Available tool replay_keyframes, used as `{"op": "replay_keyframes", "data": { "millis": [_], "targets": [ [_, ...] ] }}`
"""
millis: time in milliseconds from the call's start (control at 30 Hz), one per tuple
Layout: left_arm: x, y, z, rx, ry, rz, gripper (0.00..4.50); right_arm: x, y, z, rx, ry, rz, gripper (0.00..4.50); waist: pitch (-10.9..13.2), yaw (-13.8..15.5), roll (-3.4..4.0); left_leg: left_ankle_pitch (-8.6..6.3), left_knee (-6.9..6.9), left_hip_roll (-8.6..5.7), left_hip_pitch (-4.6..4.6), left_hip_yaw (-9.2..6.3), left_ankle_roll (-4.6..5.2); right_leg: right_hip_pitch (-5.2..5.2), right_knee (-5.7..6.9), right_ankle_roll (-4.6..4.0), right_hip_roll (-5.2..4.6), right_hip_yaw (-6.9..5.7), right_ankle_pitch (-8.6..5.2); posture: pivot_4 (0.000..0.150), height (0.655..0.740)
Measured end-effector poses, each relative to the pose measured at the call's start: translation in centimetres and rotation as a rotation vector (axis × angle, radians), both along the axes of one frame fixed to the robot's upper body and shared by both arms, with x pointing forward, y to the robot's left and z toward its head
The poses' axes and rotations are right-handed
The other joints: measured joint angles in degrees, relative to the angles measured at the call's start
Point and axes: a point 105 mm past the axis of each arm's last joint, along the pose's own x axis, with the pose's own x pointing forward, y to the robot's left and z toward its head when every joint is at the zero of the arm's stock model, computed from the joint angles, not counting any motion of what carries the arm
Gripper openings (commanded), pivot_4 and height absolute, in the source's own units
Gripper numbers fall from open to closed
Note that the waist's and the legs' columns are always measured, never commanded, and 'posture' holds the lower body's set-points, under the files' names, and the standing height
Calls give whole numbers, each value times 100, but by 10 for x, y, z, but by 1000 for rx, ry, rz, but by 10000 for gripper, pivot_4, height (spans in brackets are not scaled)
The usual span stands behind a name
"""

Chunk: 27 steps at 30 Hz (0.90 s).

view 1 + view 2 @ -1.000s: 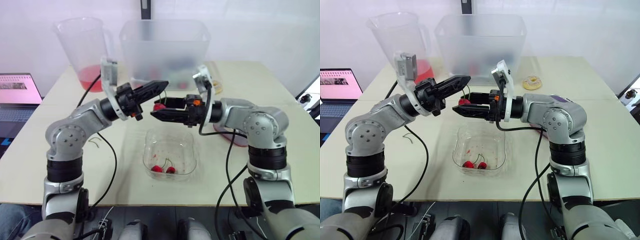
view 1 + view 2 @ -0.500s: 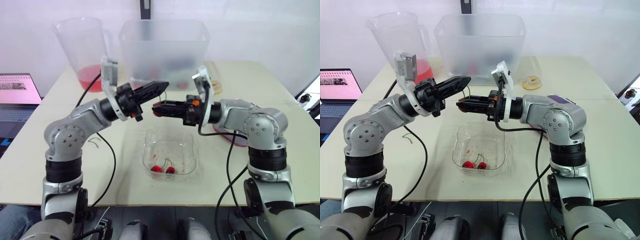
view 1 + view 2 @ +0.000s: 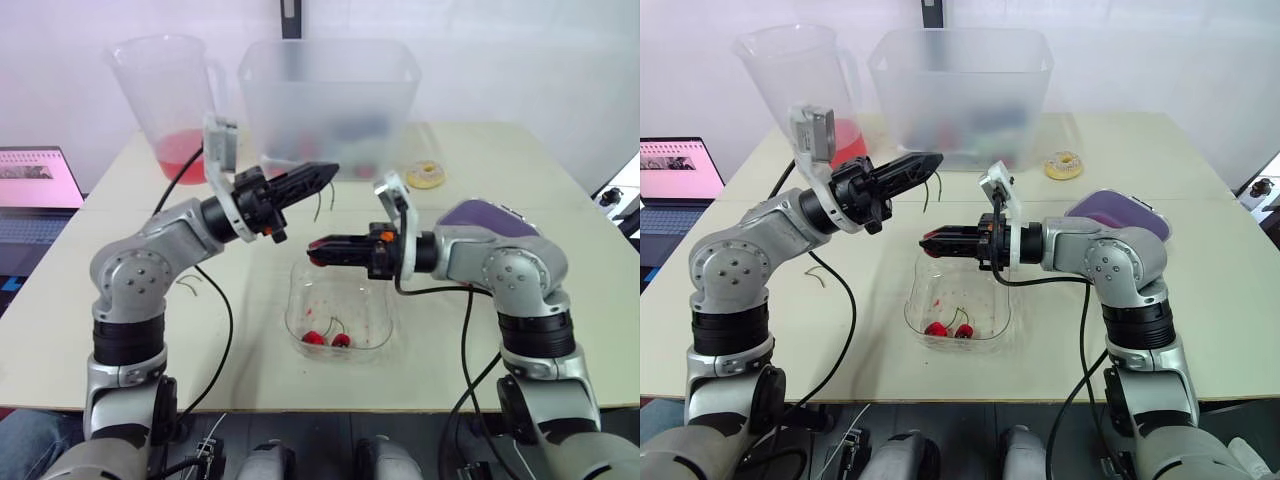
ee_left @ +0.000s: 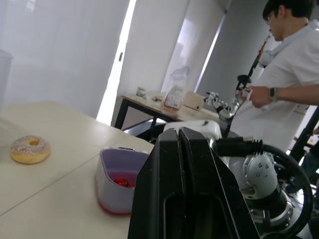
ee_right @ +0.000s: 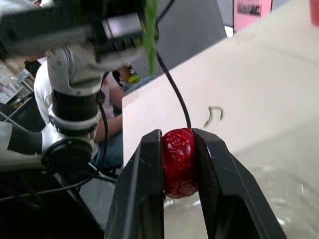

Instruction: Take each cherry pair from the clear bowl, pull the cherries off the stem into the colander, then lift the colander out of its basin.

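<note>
Gripping a single red cherry (image 5: 178, 162) between its two clenched fingers, the right gripper (image 3: 318, 246) hangs just above the 12 o'clock rim of the clear bowl (image 3: 372, 318). The bowl sits on the table (image 3: 570, 330) toward 6 o'clock, and one cherry pair (image 3: 327, 338) lies inside it near its 6 o'clock wall. The left gripper (image 3: 325, 172) is at 11 o'clock from the cherry, apart from it, its fingers pinched together on a thin stem (image 3: 925, 198) that dangles from their tips. No stem joins the cherry to that gripper. A purple container (image 3: 1118, 212) stands at 3 o'clock from the bowl, partly behind the right arm; the left wrist view shows something red in its bottom. A large frosted tub (image 3: 330, 95) stands at 12 o'clock on the table, with a jug (image 3: 165, 90) holding red liquid at 11 o'clock and a doughnut (image 3: 427, 174) at 1 o'clock. A loose stem piece (image 3: 190, 288) lies on the table at 9 o'clock from the bowl. A laptop (image 3: 35, 195) sits beyond the table's 9 o'clock edge. A person (image 4: 284, 59) in a white top stands in the background of the left wrist view.
</note>
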Motion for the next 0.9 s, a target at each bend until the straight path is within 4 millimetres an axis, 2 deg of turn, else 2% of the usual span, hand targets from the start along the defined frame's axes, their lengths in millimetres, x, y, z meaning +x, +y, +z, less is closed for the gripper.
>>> {"op": "replay_keyframes", "data": {
  "millis": [100,167,267,300,400,467,500,567,733,833,900],
  "targets": [
    [0,0,0,-1,0,2,0,3,-15,-2,-34,0,-41,8332,0,12,0,-1,1,-1,-1,0,1,0,-1,0,-1,0,0,1500,6863],
    [1,1,0,-1,2,8,0,14,-39,3,-71,-37,-135,8332,0,21,-1,-2,2,-3,-2,0,4,2,-1,0,-2,0,0,1500,6863],
    [2,3,0,0,3,21,0,38,-92,15,-148,-103,-355,8332,1,18,-1,-4,1,-5,-2,4,8,2,-3,0,-3,2,0,1500,6863],
    [2,3,-1,0,5,23,0,48,-121,19,-221,-144,-469,8332,1,19,0,-5,0,-5,-2,8,9,0,-4,0,-3,3,0,1500,6863],
    [2,5,-5,5,17,36,0,63,-183,29,-367,-223,-701,8332,1,7,-1,-5,-10,-1,2,15,10,1,-11,0,0,5,-1,1500,6863],
    [2,5,-6,6,19,37,0,70,-221,24,-445,-235,-832,8332,2,-15,-2,-5,-12,3,5,19,9,0,-10,0,0,6,-1,1500,6863],
    [2,5,-7,7,18,37,0,72,-233,18,-480,-236,-871,8332,2,-24,-2,-5,-12,4,7,20,9,0,-9,0,1,7,-1,1500,6863],
    [2,5,-6,7,18,39,0,74,-248,4,-530,-214,-913,8332,2,-28,-1,-4,-13,7,7,19,8,0,-10,0,1,7,-1,1500,6863],
    [3,6,-8,8,21,45,0,77,-256,-15,-568,-187,-936,8332,2,-3,0,-4,-11,6,6,18,7,0,-10,0,-1,7,0,1500,6863],
    [4,7,-10,11,30,55,0,77,-259,-23,-610,-187,-937,17967,2,19,0,-4,-4,4,4,17,6,2,-10,0,-2,6,0,1500,6863],
    [5,9,-12,28,30,70,0,76,-258,-25,-625,-186,-922,27744,2,17,0,-4,-1,3,2,16,6,3,-10,1,-2,5,0,1500,6863]
  ]
}}
